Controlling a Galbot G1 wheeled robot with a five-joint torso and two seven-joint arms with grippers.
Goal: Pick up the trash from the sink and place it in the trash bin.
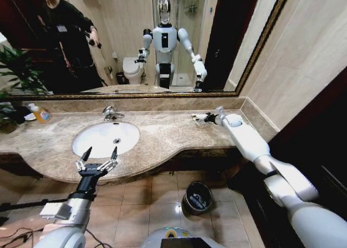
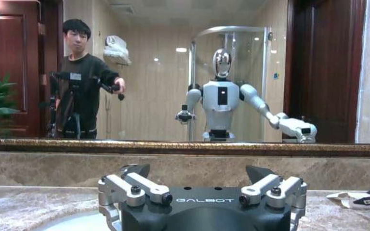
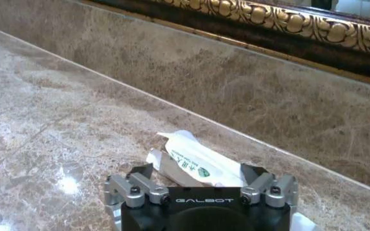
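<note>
So the trash here is a flat white packet [image 3: 188, 161] with a bit of green print, lying on the beige marble counter [image 1: 162, 131] well to the right of the sink [image 1: 105, 138], close to the backsplash under the mirror, not in the basin at all. The basin itself looks bare apart from its drain hole. The right gripper [image 1: 204, 118] is reached out over that far stretch of counter and sits right at the packet; in the right wrist view the packet pokes out between and past the two fingers, which stand apart on either side of it, so I'd call it spread around the thing rather than clamped. Whether the pads actually touch it, can't tell. My guess on handling: it's thin, crinkly film or paper, basically weightless, floppy, and it lies flat on polished stone, so it'll want to slide away instead of lifting. I'd pinch across the puffier middle or a raised folded edge rather than the flat end, and squeeze gently since it'll just crumple. The left gripper [image 1: 97, 162] hovers at the front rim of the sink with its fingers wide apart, holding nothing. The trash bin [image 1: 197, 197] stands on the tiled floor below the counter, right of the sink, with something already lying in it.
</note>
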